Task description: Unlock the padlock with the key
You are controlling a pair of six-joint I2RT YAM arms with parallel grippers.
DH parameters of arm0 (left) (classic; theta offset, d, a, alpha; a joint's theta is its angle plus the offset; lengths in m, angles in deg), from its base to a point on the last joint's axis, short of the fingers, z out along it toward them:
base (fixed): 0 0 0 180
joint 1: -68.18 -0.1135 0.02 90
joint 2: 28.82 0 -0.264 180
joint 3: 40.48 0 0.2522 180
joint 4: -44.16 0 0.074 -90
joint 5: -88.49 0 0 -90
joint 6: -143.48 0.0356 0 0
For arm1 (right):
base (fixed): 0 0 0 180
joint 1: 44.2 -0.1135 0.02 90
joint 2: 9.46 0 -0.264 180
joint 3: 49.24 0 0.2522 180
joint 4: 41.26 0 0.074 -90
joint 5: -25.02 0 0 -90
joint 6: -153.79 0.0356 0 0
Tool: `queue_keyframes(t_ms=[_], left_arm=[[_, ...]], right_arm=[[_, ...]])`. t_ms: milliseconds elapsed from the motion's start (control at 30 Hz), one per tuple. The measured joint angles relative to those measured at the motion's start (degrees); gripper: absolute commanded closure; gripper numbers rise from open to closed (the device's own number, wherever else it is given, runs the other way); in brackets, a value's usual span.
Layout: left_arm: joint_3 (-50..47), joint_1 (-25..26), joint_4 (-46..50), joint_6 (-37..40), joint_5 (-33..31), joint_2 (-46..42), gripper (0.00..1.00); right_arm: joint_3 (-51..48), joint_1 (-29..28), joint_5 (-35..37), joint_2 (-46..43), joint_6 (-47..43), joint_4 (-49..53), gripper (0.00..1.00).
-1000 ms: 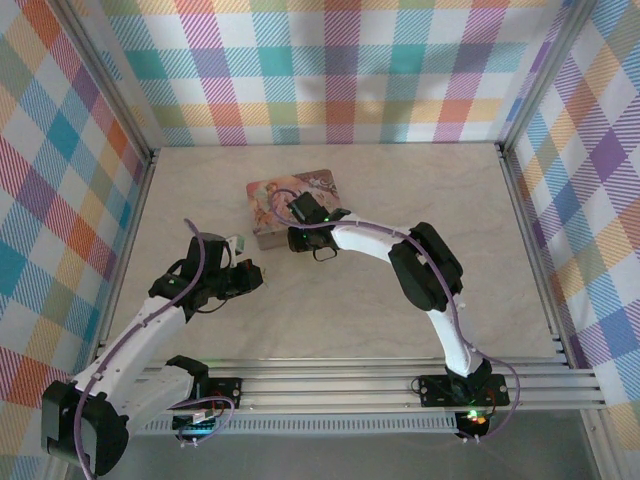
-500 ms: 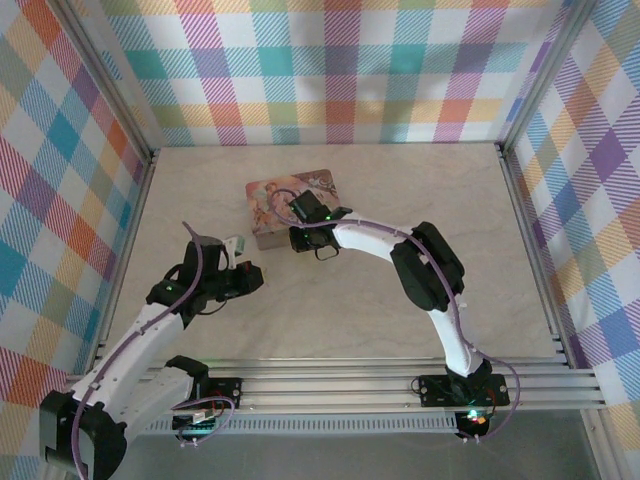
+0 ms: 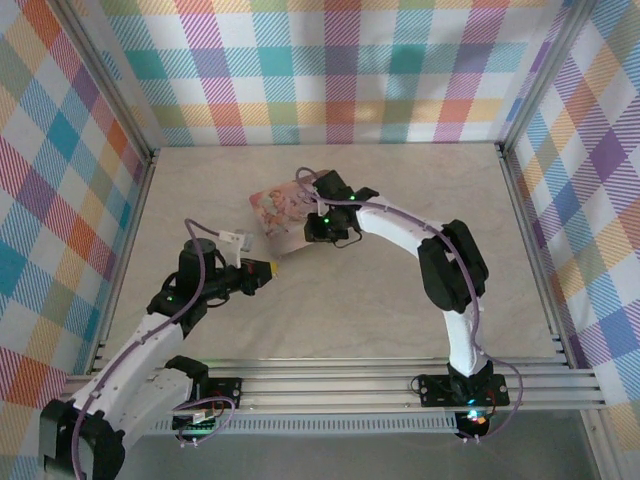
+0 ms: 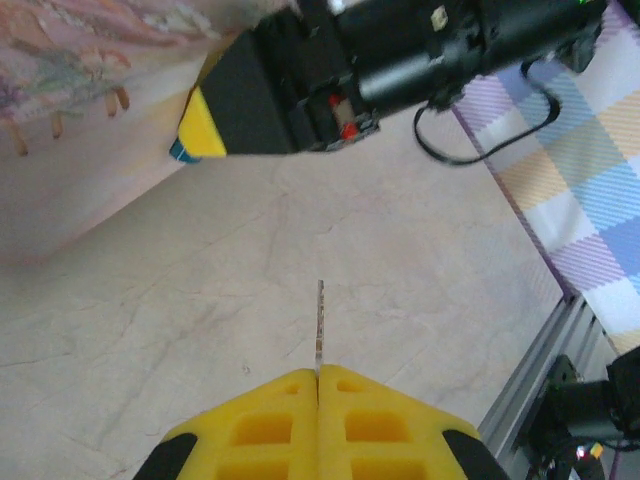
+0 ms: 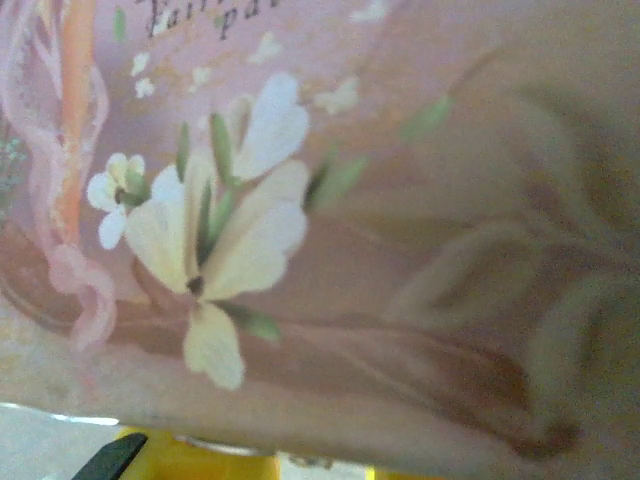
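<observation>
Over tabletop (image 4: pixel 200 330), left end effector (image 4: pixel 318 372) clamped on key (image 4: pixel 320 318)

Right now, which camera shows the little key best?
The left wrist view: the key pokes out as a thin dark sliver from the shut left pincer. In the top view it is too small to tell. The right wrist camera faces the pink box.
</observation>
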Motion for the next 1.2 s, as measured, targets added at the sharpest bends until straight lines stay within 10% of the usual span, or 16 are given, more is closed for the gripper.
queue_keyframes(t_ms=[1200], left_arm=[[2.6,9.0,-24.3,16.4,-8.8,21.2,1.00]], right_arm=[[19.5,6.9,-22.4,2.3,1.1,26.0,1.00]])
